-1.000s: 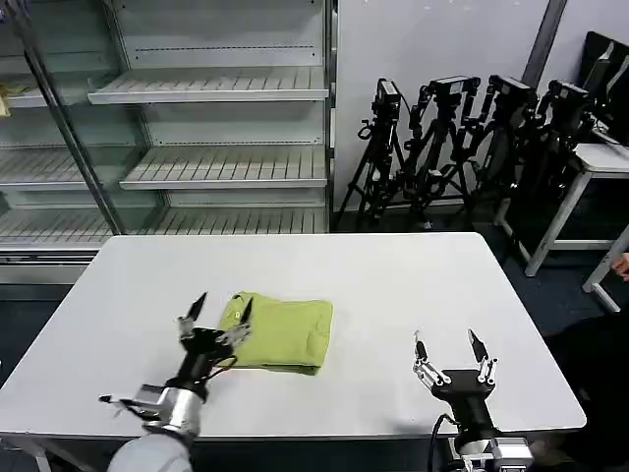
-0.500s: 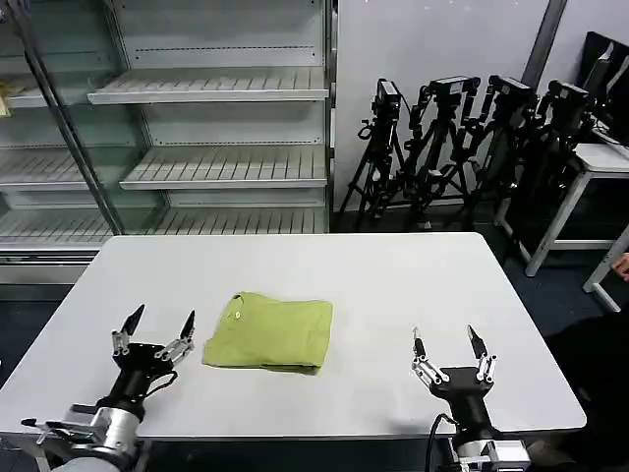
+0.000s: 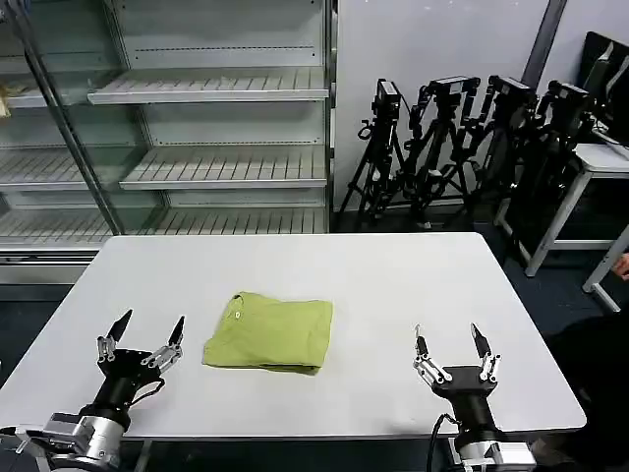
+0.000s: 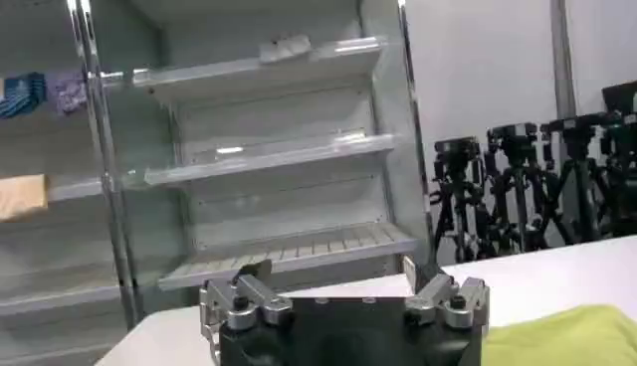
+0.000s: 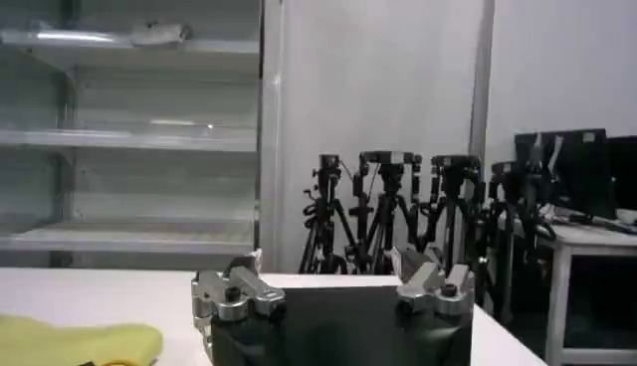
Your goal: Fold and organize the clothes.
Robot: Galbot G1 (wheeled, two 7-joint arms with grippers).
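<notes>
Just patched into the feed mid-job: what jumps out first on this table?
The lime T-shirt lies folded into a compact rectangle left of the middle of the white table. The left end effector hovers open just left of the shirt, not touching it. The right end effector is open too, near the table's front right edge.

Bare table (image 3: 393, 275) all round folded T-shirt (image 3: 270, 332); shelving (image 3: 197, 128), tripods (image 3: 462, 147) stand beyond far edge.

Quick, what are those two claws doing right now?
Left gripper: open, holding nothing, beside the shirt.
Right gripper: open, holding nothing.
</notes>
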